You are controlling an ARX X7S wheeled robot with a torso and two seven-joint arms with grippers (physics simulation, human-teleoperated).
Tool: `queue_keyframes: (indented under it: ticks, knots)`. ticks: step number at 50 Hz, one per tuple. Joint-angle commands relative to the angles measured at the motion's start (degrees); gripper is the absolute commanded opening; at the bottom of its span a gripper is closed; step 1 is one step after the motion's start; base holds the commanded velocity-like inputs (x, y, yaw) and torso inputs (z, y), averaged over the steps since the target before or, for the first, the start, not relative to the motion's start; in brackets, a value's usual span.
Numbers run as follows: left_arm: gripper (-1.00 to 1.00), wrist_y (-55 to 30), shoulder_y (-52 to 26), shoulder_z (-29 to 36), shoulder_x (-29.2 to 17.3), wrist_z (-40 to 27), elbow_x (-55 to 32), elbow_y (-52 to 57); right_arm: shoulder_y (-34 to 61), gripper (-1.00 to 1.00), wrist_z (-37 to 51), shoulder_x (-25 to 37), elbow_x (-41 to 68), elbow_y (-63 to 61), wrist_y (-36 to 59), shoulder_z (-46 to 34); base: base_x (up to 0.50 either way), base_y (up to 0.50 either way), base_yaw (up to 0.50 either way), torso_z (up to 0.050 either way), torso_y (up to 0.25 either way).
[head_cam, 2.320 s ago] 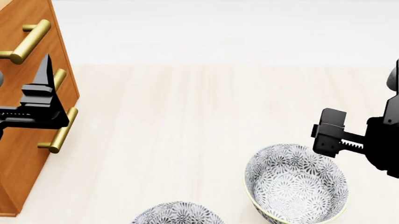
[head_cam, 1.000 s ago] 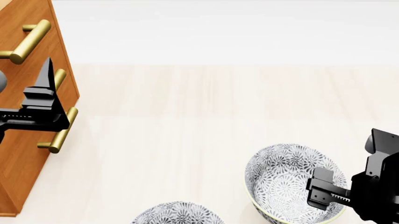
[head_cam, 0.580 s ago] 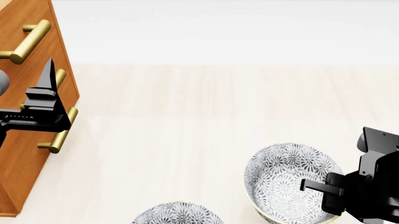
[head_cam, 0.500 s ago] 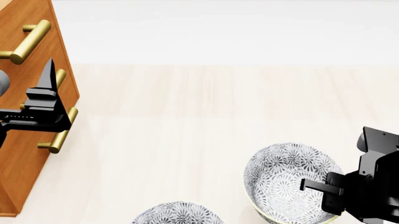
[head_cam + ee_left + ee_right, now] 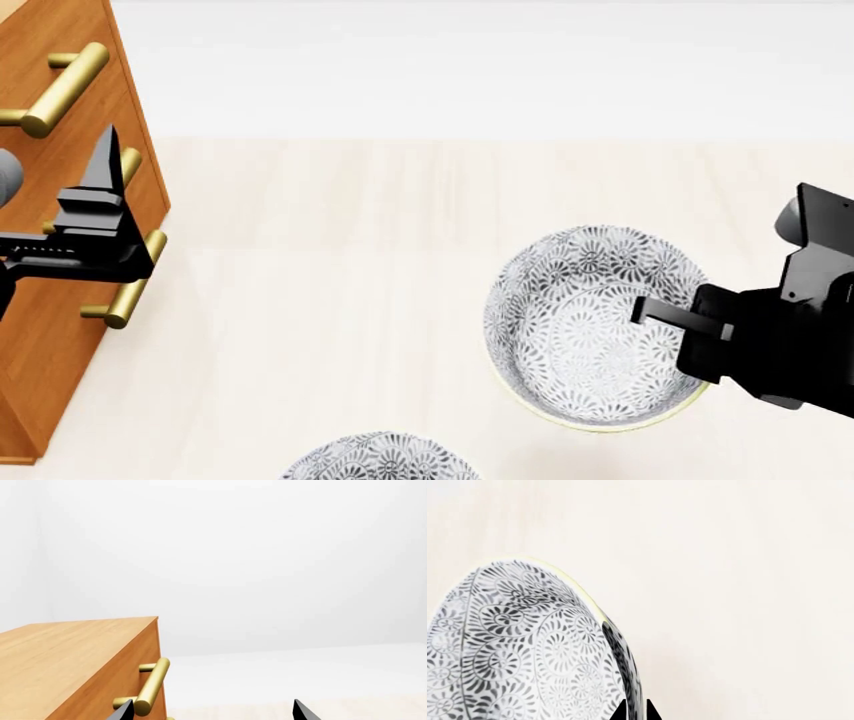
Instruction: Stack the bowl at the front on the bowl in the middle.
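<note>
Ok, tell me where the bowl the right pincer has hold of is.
In the head view the gripped bowl sits right of centre, its rim pinched by the right pincer, with the second bowl nearer, lower left.

We see a grey floral-patterned bowl (image 5: 594, 325) tilted, pinched at its rim, a matching second bowl (image 5: 379, 457) at the view's lower edge

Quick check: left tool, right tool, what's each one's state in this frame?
Left tool: open, holding nothing, beside the drawer cabinet.
Right tool: closed on the rim of the patterned bowl.
</note>
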Motion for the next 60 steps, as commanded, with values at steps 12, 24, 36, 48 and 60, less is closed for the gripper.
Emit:
queue_keyframes:
  ticks: [12, 24, 36, 48, 60]
  knots:
    - [1.0, -0.5, -0.7, 0.0, -0.2, -0.6, -0.9, 0.2, 0.1, -1.0, 12.6, 0.6, 13.8, -9.4, 7.3, 9.9, 0.0, 0.0, 0.0, 0.0, 0.0]
    - [1.0, 0.1, -0.5, 0.3, -0.4, -0.8, -1.0, -0.2, -0.5, -1.0, 30.6, 0.8, 34.5, -13.8, 12.1, 11.6, 0.0, 0.0, 0.0, 0.0, 0.0]
    - [1.0, -0.2, -0.4, 0.0, -0.4, -1.2, -1.5, 0.2, -5.3, -1.0, 42.3, 2.0, 53.4, -24.3, 9.3, 3.7, 0.0, 0.0, 0.0, 0.0, 0.0]
    - [1.0, -0.1, -0.7, 0.4, -0.6, -1.5, -1.7, 0.0, -6.7, -1.0, 46.2, 2.6, 62.1, -31.8, 6.6, -2.6, 0.0, 0.0, 0.0, 0.0, 0.0]
    - [1.0, 0.6, -0.8, 0.9, -0.7, -1.6, -1.9, -0.6, -10.6, -1.0, 45.2, -0.1, 60.3, -36.3, 7.3, -5.3, 0.0, 0.0, 0.0, 0.0, 0.0]
